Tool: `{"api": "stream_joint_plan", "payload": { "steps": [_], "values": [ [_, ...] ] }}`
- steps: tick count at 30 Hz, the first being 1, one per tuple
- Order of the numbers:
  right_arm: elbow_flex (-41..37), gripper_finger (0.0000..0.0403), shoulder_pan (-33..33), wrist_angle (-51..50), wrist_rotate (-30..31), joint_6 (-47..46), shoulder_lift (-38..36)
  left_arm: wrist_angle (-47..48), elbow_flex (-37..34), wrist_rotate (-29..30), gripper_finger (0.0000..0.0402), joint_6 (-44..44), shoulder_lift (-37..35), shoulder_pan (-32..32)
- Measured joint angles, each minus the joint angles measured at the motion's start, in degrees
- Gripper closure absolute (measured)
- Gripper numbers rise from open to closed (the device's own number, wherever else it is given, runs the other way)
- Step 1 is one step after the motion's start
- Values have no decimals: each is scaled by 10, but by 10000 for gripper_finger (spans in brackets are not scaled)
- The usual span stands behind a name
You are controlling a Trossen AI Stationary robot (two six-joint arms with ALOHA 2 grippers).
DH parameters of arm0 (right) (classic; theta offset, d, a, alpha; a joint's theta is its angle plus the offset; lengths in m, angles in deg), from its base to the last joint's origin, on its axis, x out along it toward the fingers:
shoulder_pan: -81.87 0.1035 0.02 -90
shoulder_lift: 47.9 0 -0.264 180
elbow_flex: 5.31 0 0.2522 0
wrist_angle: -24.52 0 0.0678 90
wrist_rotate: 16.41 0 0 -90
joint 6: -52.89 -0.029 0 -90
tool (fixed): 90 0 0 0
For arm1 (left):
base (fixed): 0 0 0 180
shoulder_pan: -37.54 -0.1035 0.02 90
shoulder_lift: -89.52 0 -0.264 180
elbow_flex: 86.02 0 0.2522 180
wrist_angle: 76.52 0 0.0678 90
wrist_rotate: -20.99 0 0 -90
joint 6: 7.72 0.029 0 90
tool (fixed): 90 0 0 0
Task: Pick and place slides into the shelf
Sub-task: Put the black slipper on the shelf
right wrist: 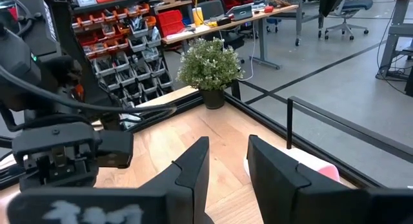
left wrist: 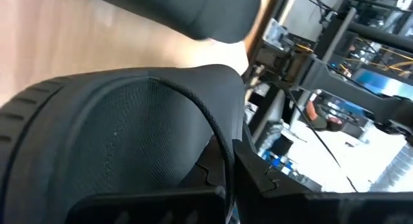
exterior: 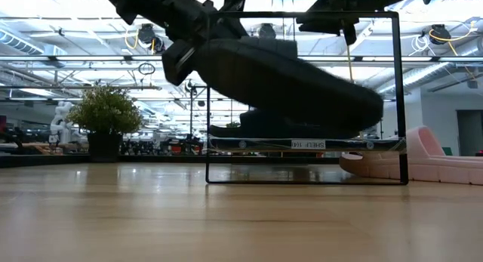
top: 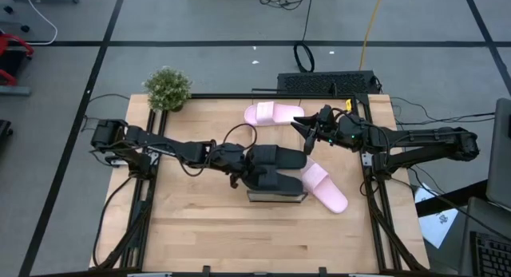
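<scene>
- Shelf (top: 276, 195) at table centre: its top is taken up by two black slides (top: 271, 169) and the left gripper (top: 239, 167) clamped on one.
- Beside the shelf's right end, a pink slide (top: 326, 187) blocks the way.
- Bare tabletop (top: 200, 229) lies on the near side of the shelf.

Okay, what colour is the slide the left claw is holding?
Black. The slide in the left claw shows best in the high view.

Grey floor (top: 200, 21), red parts bins (right wrist: 122, 37)
</scene>
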Motion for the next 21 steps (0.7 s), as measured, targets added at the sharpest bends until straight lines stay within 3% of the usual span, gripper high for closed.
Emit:
{"api": "stream_joint_plan", "payload": {
  "steps": [21],
  "values": [
    [0, 308, 0, -5, 0, 8, 0, -29, 1, 37, 401, 36, 19, 0]
  ]
}}
